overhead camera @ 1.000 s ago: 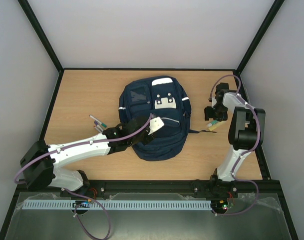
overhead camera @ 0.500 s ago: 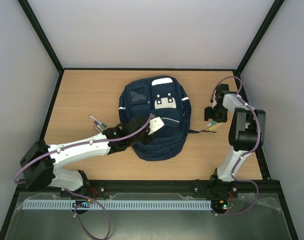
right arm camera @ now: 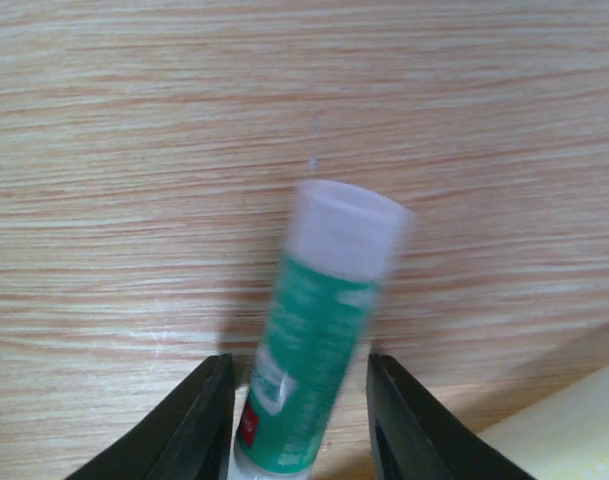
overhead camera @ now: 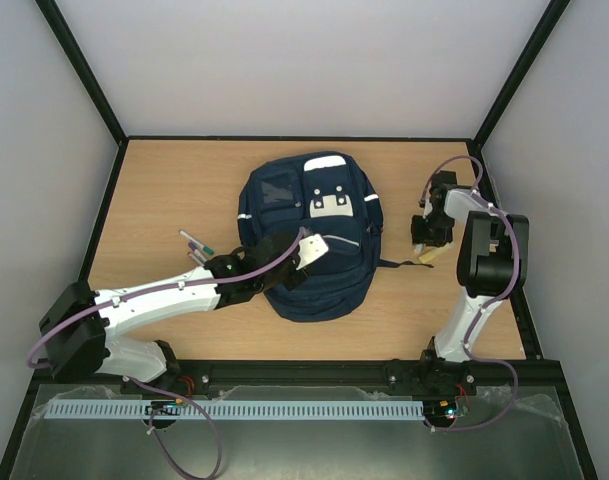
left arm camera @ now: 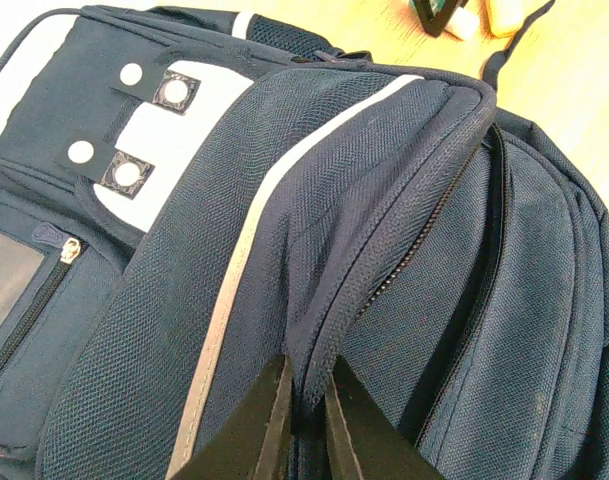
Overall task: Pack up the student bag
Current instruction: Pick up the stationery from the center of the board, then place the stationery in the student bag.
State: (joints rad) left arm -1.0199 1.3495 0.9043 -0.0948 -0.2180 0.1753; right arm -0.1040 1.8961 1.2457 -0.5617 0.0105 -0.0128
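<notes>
Packing progress: early, by my reading; nothing shows inside the bag and loose things lie out on the worktop (overhead camera: 184, 190).
Bag position: large navy blue fabric backpack with white stripes (overhead camera: 309, 235) lies flat, front side up, in the middle of the light wooden worktop, between the two arms.
Left fingers (left arm camera: 306, 372): pinched narrow on the backpack's fabric lip just beside a zip line, holding it up.
Right fingers (right arm camera: 299, 362): standing either side of a green and white plastic glue stick (right arm camera: 324, 320) lying on the worktop right of the bag; whether they clamp it yet I cannot tell.
Bag contents: not visible; a dark slit runs along the zip, but the interior is hidden.
Loose items: a few thin pens (overhead camera: 196, 243) left of the bag; a pale yellow block (right arm camera: 574, 420) just beside the glue stick.
Remaining: likely everything, meaning the opening widened, the glue stick carried over, then the pens and block, then the zip closed.
</notes>
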